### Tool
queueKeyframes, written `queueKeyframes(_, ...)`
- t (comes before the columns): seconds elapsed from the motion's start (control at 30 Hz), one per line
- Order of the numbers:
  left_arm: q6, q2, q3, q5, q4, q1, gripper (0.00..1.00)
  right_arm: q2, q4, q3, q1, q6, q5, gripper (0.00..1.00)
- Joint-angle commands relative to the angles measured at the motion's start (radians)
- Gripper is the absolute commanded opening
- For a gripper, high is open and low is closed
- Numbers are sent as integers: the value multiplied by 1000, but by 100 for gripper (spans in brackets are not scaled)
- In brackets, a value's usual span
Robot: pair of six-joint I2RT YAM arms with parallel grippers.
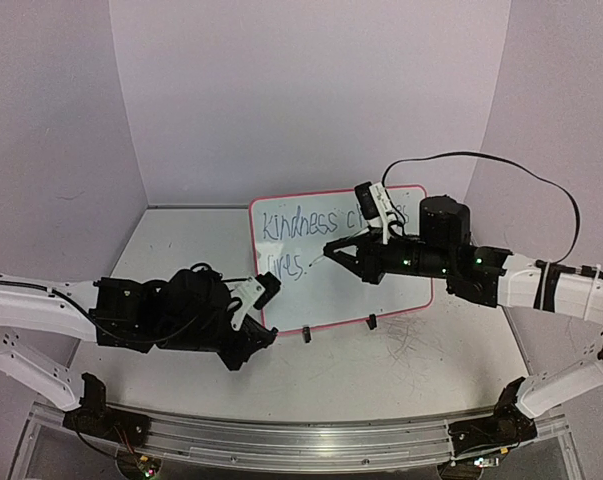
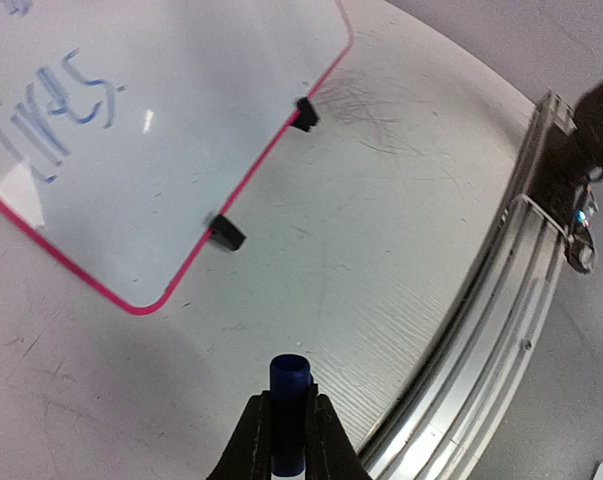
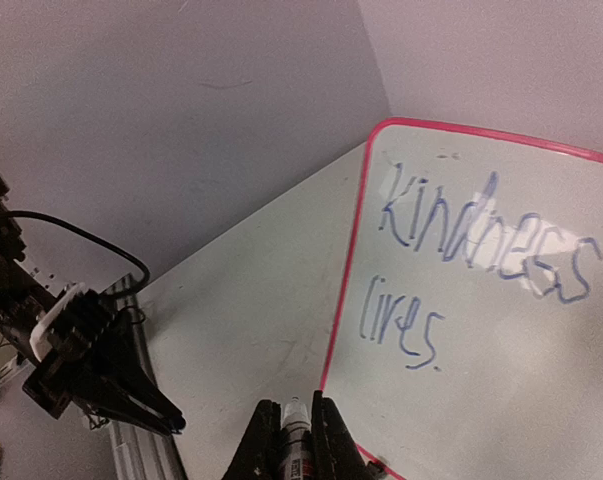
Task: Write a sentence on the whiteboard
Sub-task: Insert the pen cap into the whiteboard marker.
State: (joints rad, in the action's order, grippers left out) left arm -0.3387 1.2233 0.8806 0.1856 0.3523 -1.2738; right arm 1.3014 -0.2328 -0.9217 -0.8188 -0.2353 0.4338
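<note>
The whiteboard (image 1: 326, 300) is sitting in the middle of the surface (image 1: 181, 240), its pink-red frame running round it and its two black clip feet (image 1: 306, 333) pointing toward the near edge. The sentence (image 1: 299, 223) is showing in thin blue marker across nearly the whole width of the board's far part. It is reading "Kindness" and then the start of another word, which is disappearing behind the right arm, with "lives." sitting below it as a short second line.

The right arm is reaching in from the right over the board. The right fingers (image 1: 343, 250) are clamping a marker (image 3: 297, 425), with its pale tip poking out just right of "lives." Whether the tip is touching the board, I cannot tell.

The left arm is stretching in low from the left. The left fingers (image 1: 269, 287) are pinching a small blue cap (image 2: 289, 378) and hovering just beside the board's near left corner. In the left wrist view the cap is hanging over bare surface, a little short of that rounded corner.

Faint grey scratches (image 1: 411, 350) are marking the surface near the board's right foot. An aluminium rail (image 1: 301, 440) is running along the near edge, carrying both arm bases.
</note>
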Motion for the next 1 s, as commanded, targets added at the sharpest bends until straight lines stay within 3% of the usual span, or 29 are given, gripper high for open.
queueKeyframes(0.0,242,32,22,60,-176,-40,0,33,11,-81,-3,23,223,0)
queueKeyframes(0.27,371,60,29,43,-277,-41,0,81,85,-83,-62,71,254,0)
queueKeyframes(0.97,356,45,7,54,-297,-40,0,-47,31,42,-93,61,165,0)
